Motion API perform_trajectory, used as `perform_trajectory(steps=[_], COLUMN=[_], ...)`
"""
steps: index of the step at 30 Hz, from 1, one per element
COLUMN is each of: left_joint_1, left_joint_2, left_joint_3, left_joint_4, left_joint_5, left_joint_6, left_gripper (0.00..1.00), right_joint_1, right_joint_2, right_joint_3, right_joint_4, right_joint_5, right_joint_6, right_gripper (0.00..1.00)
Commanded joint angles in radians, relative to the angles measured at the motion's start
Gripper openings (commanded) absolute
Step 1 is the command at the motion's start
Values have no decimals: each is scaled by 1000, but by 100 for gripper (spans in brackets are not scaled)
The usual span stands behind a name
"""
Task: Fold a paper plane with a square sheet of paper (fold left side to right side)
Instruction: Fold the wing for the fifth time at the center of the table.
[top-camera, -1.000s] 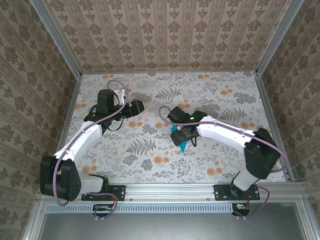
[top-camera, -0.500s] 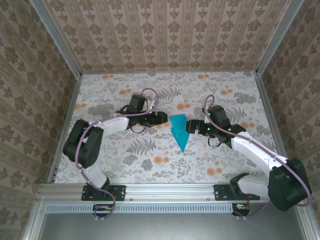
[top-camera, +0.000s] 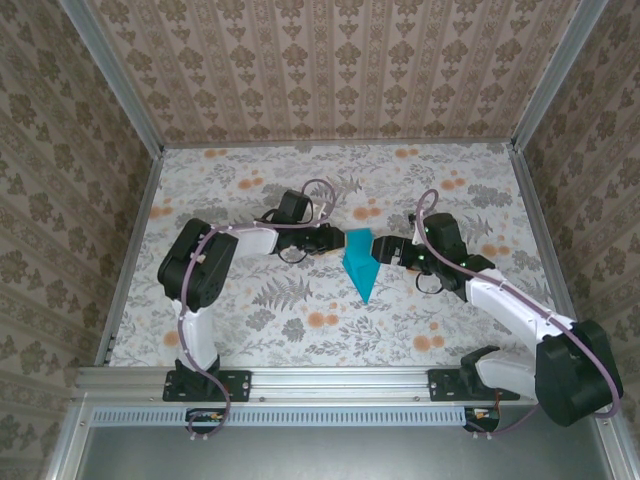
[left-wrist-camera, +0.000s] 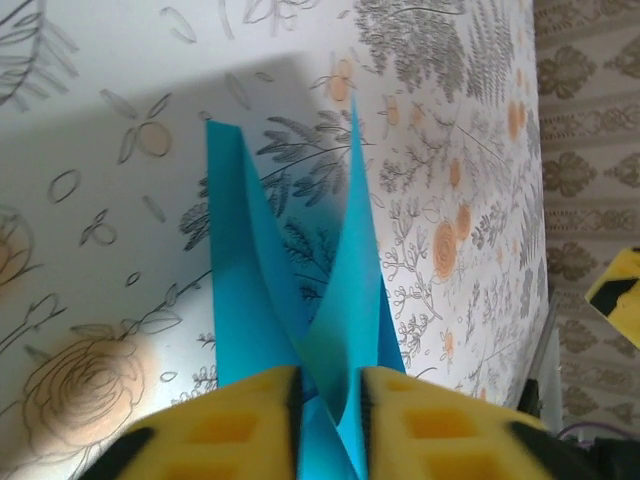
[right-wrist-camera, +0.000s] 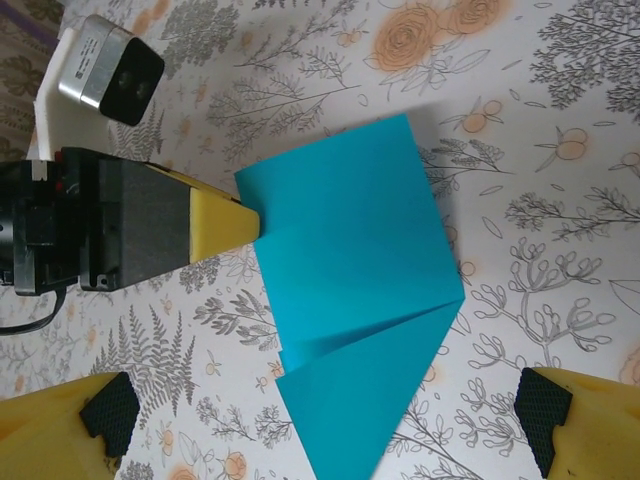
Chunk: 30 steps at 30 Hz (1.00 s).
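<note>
Beige floral tabletop (top-camera: 250, 320), perhaps cloth, carries the paper plane (top-camera: 358, 262) between wallpapered walls (top-camera: 330, 70).

Surface (top-camera: 250, 310): white w/ grey fern + leaf print, orange blossoms scattered over it. Metal rails frame its edges.

Lying on it, approx. centre: paper plane (top-camera: 358, 262), turq.-blue, matte, folded to a dart, wide end twd far side, tip twd near edge. Rt wrist view: crease runs across it, one layer overlapping another, soft shadow on the print along its edges. Left wrist view: 2 flaps stand up off the surface in a V, so it's not fully flat.

Rel. to plane: orange blossom cluster just beyond wide end; big grey fern sprig left of tip; pair of orange blossoms nearside-left of tip.
</note>
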<state>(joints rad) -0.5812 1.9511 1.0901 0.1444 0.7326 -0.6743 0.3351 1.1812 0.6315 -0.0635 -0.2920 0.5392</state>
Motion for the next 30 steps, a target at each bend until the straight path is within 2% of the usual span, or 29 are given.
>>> perform_trajectory(steps=[1,5,6,7,9,18,26,30], left_joint_1=[12,37,43,51,68,98,99,101], left_joint_2=[-6,-48,-60,-70,-86,-120,-98,-87], left_joint_3=[3,-40,-53,-67,-92,-134,-134,-133], left_joint_4=[50,48,50,50,59,29,31,32], left_joint_5=[44,76,90,108,144,270,278,270], left_joint_6=[47,96,108,122,142,275,295,295], left_gripper=[15,8,7,6,5,2,0,0], right_joint_1=[-6,-8,-14,-20,-39,-90,-92,-92], right_joint_2=[37,105,131,160,202,452,633,654], right_joint_3=[10,74,93,103,99,142,191,194], right_joint_4=[37,-25,-29,-15,57,256,394,421], right_joint_5=[-63,-96,-128,-167,-239,-434,-551,-599], right_joint_6=[-68,-103,-114,-122,-113,-135,-108,-93], right_gripper=[100,99,96,91,87,76,70,61])
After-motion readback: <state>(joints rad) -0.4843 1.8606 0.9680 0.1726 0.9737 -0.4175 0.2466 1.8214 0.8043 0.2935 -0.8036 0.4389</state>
